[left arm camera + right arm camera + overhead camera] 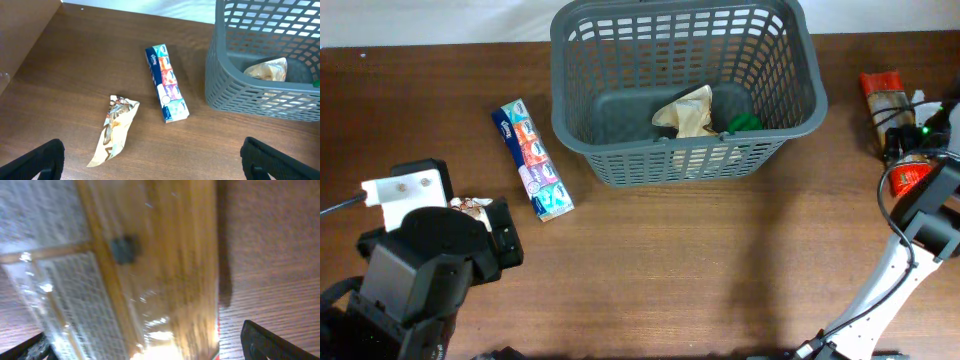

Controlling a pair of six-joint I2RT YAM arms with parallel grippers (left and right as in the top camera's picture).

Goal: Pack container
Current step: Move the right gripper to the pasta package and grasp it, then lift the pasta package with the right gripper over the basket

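The container, a big dark grey lattice basket, stands at the back middle of the table and shows at the right of the left wrist view. A beige wrapper and a green item lie inside it. My left gripper hangs open at the front left, with nothing between its fingers. Just ahead of it lies a crumpled snack wrapper. My right gripper is open at the far right, low over a glossy brown package with a red edge. That view is blurred.
A long colourful tissue pack lies left of the basket, also seen as tissue pack. A red and brown packet lies by the right table edge under the right gripper.
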